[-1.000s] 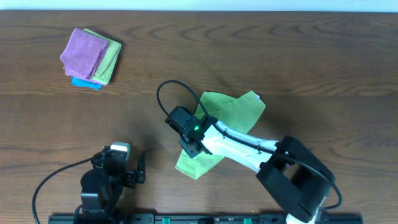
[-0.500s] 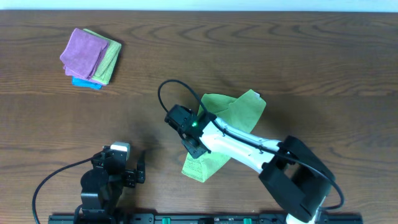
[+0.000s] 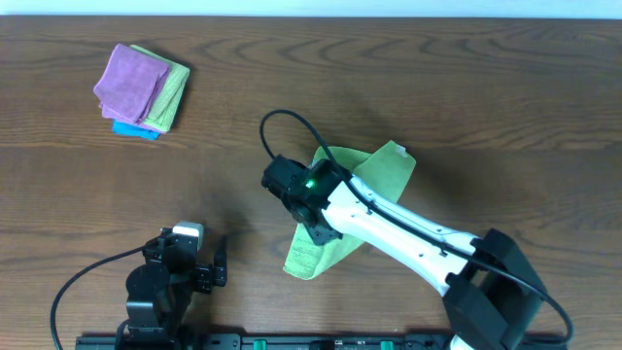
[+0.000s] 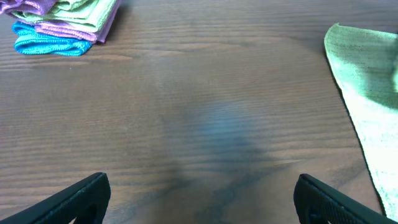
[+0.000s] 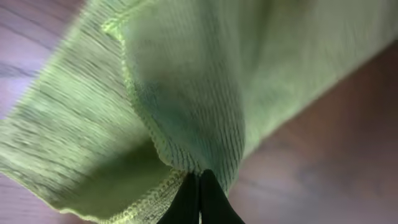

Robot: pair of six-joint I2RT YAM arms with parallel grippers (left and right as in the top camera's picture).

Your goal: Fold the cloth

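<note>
Our right hand [image 5: 199, 186] is closed on a hemmed edge of the green cloth [image 3: 384, 167], bunched under it mid-fold; we judge the next move is carrying that edge across, while our left hand [image 4: 205, 198] gapes empty.

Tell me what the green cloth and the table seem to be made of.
The green cloth looks like a soft matt textile, probably microfibre: fine ribbed weave, a stitched hem and loose folds show close up. The table looks like dark brown wood or wood-look laminate, I cannot tell which: long grain streaks, smooth with a faint sheen.
</note>
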